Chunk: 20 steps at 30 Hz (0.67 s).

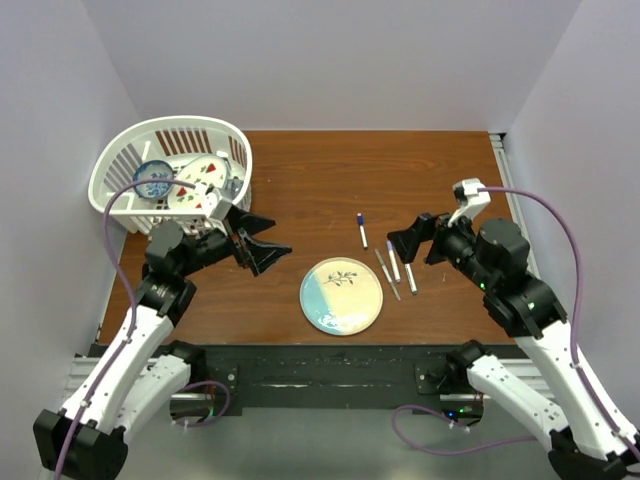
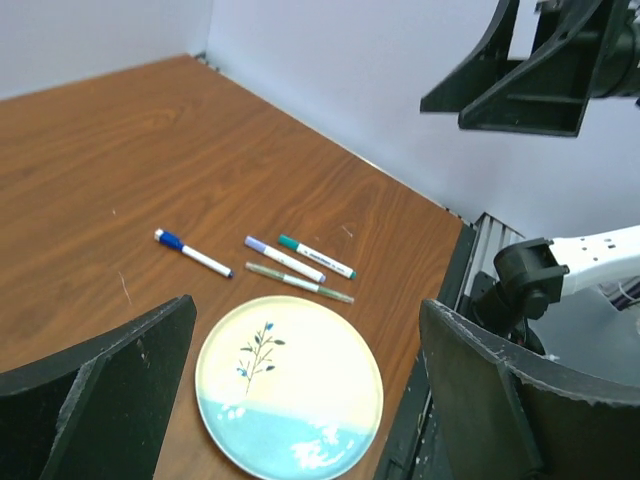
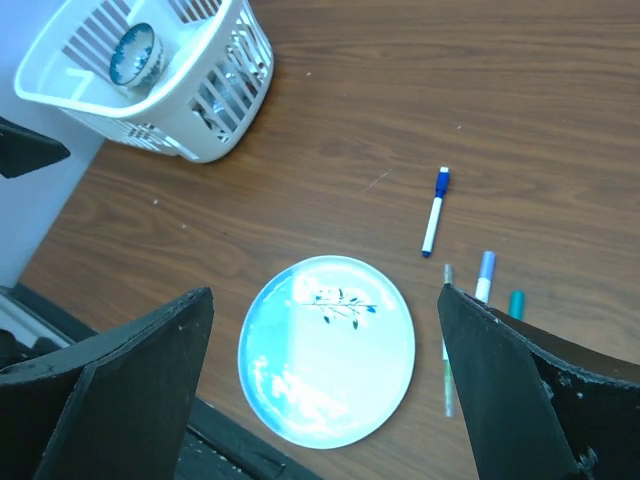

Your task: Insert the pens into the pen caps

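Four pens lie on the wood table right of the round plate (image 1: pixel 341 295). One white pen (image 1: pixel 362 229) has a blue cap on its far end and lies apart from the rest. A white pen with a purple cap (image 1: pixel 393 260), a white pen with a dark green cap (image 1: pixel 409 275) and a thin grey pen (image 1: pixel 386 273) lie close together. They also show in the left wrist view: blue (image 2: pixel 193 253), purple (image 2: pixel 285 259), green (image 2: pixel 316 256), grey (image 2: pixel 299 282). My left gripper (image 1: pixel 280 238) is open and empty, left of the plate. My right gripper (image 1: pixel 408 240) is open and empty, above the three pens.
A white basket (image 1: pixel 170 125) holding bowls and dishes stands at the back left, behind the left arm. The plate (image 3: pixel 327 350) lies near the table's front edge. A metal rail (image 1: pixel 505 170) runs along the right edge. Walls close in the sides and back.
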Motion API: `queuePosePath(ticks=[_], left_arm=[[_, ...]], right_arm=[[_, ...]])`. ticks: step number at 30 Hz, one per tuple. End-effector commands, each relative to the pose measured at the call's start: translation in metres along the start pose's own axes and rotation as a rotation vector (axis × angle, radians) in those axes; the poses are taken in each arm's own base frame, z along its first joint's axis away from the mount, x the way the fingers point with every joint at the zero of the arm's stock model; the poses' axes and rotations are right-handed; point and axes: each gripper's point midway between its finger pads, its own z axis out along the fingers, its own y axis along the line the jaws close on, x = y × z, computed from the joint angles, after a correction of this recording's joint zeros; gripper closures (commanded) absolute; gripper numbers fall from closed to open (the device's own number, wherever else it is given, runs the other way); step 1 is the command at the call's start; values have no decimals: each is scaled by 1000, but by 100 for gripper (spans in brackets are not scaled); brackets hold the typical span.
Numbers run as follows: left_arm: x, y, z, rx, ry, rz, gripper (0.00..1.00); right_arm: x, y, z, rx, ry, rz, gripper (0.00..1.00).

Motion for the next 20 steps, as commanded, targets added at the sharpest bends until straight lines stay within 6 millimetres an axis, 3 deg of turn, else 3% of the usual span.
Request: queuePosePath(ticks=[1,7,20], left_arm=[[-18,-2,-7,-25,-103,83,2],[-18,-3,-7,-17,-109,78,2],[-19,-6,-8,-8,-111,74,2]], right_arm=[[18,-1,2,-21,-6,61,1],[15,-2,-7,-30,-60,63,1],[17,-7,-5,-12,-69,40,1]])
